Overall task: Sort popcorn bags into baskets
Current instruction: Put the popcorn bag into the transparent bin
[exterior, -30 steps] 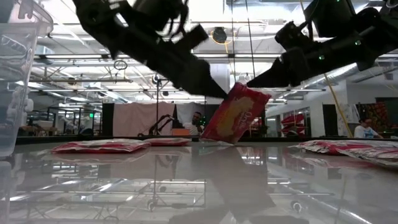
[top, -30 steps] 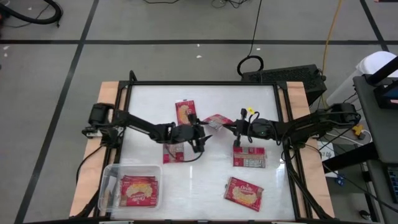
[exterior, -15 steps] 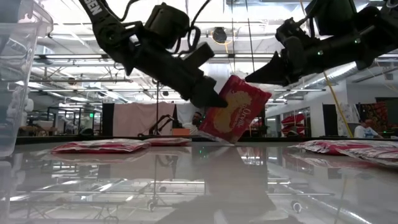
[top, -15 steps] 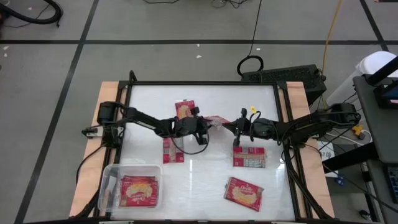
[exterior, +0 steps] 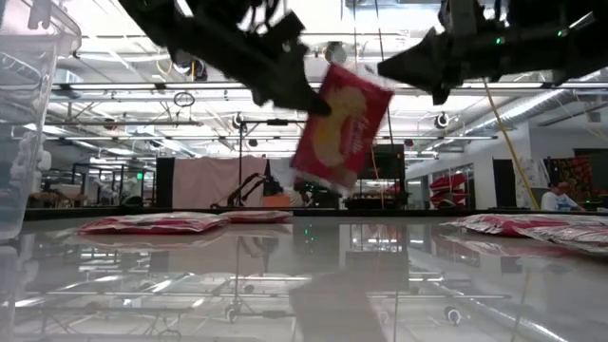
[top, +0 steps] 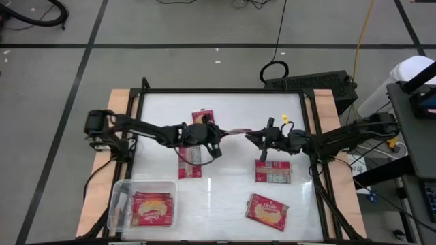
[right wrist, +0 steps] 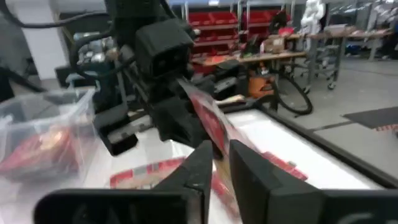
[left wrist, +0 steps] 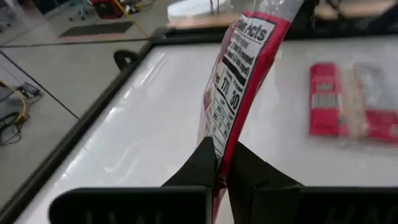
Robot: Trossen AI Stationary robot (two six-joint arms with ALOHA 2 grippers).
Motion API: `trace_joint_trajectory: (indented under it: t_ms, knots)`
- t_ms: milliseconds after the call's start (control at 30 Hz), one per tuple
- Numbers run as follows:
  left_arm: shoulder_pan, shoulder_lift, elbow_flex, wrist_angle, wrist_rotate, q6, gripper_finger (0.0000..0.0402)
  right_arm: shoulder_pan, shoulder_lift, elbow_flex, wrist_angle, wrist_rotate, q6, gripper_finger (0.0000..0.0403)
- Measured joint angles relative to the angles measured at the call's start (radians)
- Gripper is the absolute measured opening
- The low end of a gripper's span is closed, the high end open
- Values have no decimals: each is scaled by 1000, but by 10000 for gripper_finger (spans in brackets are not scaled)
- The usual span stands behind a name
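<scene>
While the packet hangs in the air above the middle of the worktop, the left end effector is clamped on one edge of it. The right end effector sits at the opposite edge, fingers nearly together, though I cannot tell whether it is gripping. The clear tub at the near left corner holds packets, and others lie flat on the worktop.

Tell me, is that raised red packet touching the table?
No. In the low view the popcorn bag hangs clear above the table, pinched by the left tool.
</scene>
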Motion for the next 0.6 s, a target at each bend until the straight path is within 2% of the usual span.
trace_joint_trajectory:
  t_ms: [133,233,433,600]
  knots:
    - [-1,-132,-29,-103,-1,-37,20,23,-65,0,-17,52,0,78]
    - [-1,-224,-108,-46,1,-63,18,33,-81,0,-43,56,22,96]
    - [-7,-300,-318,423,74,-116,22,43,-20,0,-55,55,113,124]
    - [-20,-271,-442,747,88,-141,24,44,101,0,91,52,148,147]
